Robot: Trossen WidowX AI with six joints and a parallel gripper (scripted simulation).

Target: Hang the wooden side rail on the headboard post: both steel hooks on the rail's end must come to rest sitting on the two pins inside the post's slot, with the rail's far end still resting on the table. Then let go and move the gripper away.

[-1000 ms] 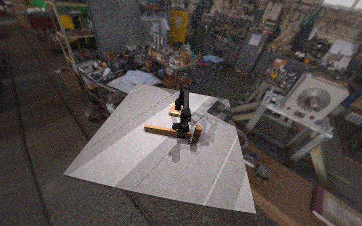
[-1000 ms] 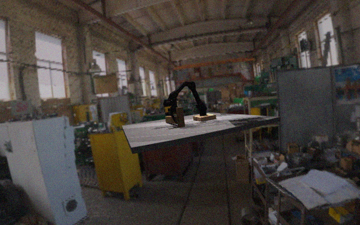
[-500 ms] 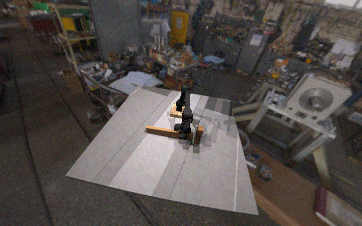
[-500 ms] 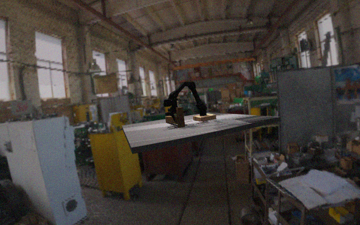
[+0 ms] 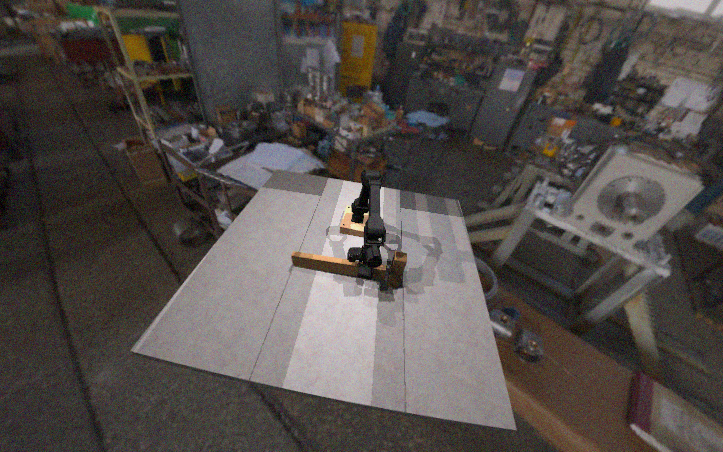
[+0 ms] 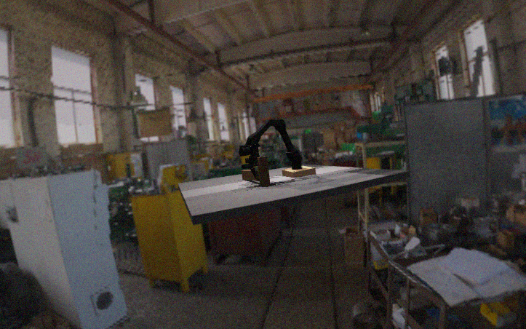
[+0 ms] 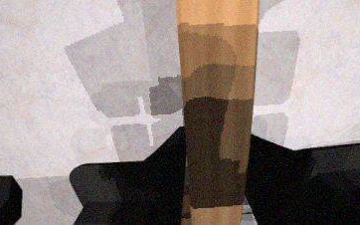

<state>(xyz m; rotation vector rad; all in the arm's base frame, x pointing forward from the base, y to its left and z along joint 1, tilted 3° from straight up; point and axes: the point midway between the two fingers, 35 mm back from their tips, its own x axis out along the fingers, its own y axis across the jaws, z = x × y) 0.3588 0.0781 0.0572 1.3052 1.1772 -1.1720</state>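
Looking down from the top view, the wooden side rail (image 5: 325,263) lies across the grey table (image 5: 229,314), its left end free and its right end meeting the short upright headboard post (image 5: 397,269). The black arm (image 5: 373,216) reaches from its tan base block (image 5: 348,226) toward that junction, and the gripper (image 5: 365,269) sits over the rail just beside the post, clamped on the rail. The arm's body covers the rail's hooked end, so the hooks, the pins and the slot cannot be made out, nor can I tell whether the rail touches the post or stops just short of it

From the exterior view, the post (image 6: 263,171) stands upright on the table (image 6: 232,198) with the gripper (image 6: 249,163) close against its left side; the rail (image 6: 247,175) shows only as a small tan end face beside the post. Blur hides the fingers and any steel parts

In the wrist view, the rail (image 7: 218,45) runs straight up the middle of the frame between the two dark fingers, which press in on it from both sides. Its lower part is in deep shadow, its top end is cut off by the frame edge, and the post is out of sight
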